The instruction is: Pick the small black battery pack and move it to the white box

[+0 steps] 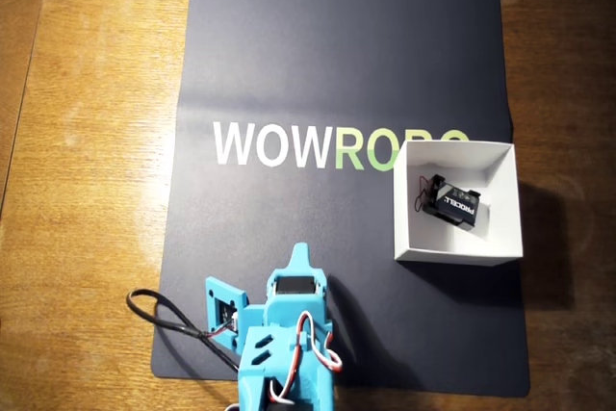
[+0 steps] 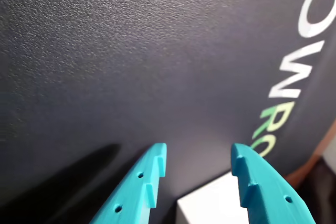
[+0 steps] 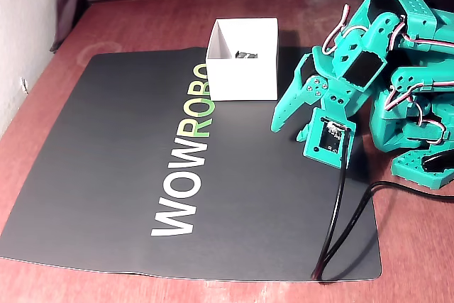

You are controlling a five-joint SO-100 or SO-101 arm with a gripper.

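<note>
The small black battery pack (image 1: 452,203) is seen lying inside the white box (image 1: 505,201) in the overhead view, tilted against the box's sides, with white lettering showing on its label and thin wires (image 1: 423,192) curling from its left end. In the fixed view only a dark sliver of the pack (image 3: 247,54) is visible over the near wall of the box (image 3: 242,72). The box is set on a dark mat (image 1: 289,55), at its right edge in the overhead view, where it covers the end of the white and green lettering (image 1: 289,144) printed across the mat. The mat is laid on a wooden bench (image 1: 87,141).

The turquoise arm (image 1: 284,339) is seen at the bottom of the overhead view, well apart from the box, with a black cable (image 1: 168,320) looping off to its left. In the fixed view the arm (image 3: 355,58) is folded at the right of the mat, just beside the box, and its cable (image 3: 340,211) trails across the mat's corner.

In the wrist view the end effector (image 2: 199,161) is shown with its two fingers spread apart, a clear gap between the tips and nothing held in them. It is held above bare mat (image 2: 131,66), and a white corner of the box (image 2: 207,205) appears beneath the gap.
</note>
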